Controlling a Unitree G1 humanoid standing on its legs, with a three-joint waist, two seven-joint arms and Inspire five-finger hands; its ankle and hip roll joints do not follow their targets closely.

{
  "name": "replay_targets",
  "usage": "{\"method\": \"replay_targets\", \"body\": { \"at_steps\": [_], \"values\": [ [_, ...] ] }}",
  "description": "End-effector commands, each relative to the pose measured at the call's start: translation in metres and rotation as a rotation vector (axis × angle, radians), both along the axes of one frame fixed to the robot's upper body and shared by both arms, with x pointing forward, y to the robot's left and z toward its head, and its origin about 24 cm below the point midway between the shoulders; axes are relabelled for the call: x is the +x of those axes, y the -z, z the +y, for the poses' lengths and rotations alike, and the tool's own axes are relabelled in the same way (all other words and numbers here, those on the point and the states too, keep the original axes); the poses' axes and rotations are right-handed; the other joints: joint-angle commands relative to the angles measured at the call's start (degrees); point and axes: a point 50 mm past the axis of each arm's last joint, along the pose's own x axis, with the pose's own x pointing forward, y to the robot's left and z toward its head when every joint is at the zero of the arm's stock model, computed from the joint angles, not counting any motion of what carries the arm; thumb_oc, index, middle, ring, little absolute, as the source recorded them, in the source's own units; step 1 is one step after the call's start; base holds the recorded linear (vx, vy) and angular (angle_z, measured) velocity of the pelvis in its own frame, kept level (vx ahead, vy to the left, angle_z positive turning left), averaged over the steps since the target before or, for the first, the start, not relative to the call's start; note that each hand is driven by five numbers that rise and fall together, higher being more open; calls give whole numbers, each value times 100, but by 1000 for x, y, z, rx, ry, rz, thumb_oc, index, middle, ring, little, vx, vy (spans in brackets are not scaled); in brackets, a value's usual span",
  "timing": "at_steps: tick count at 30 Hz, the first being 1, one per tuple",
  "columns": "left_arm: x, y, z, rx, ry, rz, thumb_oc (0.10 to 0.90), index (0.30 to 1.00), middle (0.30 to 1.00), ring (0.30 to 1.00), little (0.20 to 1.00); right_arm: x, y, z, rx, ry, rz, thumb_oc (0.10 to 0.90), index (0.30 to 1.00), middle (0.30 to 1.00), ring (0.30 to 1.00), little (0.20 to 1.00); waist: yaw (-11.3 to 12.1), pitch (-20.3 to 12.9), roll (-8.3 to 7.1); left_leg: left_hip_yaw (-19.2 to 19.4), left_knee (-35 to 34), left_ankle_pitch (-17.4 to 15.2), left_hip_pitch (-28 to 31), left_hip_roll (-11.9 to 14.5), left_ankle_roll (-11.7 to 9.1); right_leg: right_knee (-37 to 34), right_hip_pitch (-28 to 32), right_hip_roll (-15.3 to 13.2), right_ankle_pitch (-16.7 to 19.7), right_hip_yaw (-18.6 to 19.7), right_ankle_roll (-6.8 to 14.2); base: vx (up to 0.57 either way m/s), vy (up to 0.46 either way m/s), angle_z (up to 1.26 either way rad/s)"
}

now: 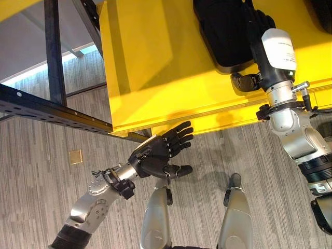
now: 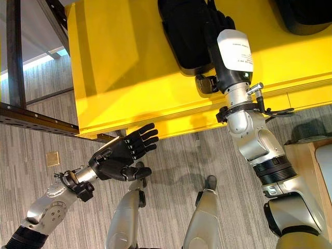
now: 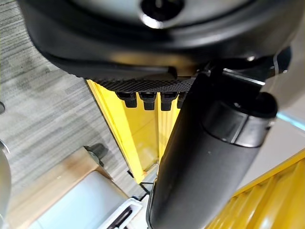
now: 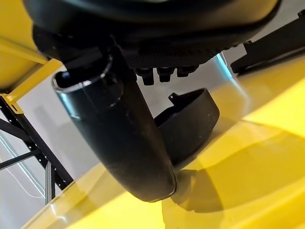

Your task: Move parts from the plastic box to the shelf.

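A black curved part [image 1: 220, 36] lies on the yellow shelf [image 1: 155, 67]; it also shows past my fingers in the right wrist view [image 4: 190, 124]. My right hand [image 1: 259, 23] reaches over the shelf's front edge and lies along this part with straight fingers, its thumb [image 4: 119, 138] pointing down at the yellow surface. My left hand [image 1: 155, 155] hovers over the floor just below the shelf's front edge, open and holding nothing, fingers stretched toward the shelf.
A second black part [image 2: 306, 15] sits at the shelf's far right. A dark metal rack beam [image 1: 52, 111] runs on the left. A wooden surface [image 2: 306, 155] with a pale box [image 3: 81, 200] stands low on the right.
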Motion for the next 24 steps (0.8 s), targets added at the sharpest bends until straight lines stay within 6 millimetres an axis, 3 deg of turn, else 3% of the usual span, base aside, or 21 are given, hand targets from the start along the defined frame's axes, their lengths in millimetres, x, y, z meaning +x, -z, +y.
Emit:
{"method": "replay_targets", "body": {
  "at_steps": [1, 24],
  "values": [
    [-9, -43, -17, -153, 84, -218, 900, 1000, 1000, 1000, 1000, -23, -59, 31, 20, -141, -308, 900, 1000, 1000, 1000, 1000, 171, -40, -141, 13, 797, -1293, 379, 15, -8, -302, 195, 188, 84, -115, -461, 0, 0, 0],
    [-13, -39, -20, -163, 119, -194, 900, 1000, 1000, 1000, 1000, -23, -70, 33, 4, -123, -355, 900, 1000, 1000, 1000, 1000, 247, -40, -68, 21, 762, -1273, 523, -33, 1, -300, 338, 106, 85, -183, -463, 2, 3, 0]
  ]
}}
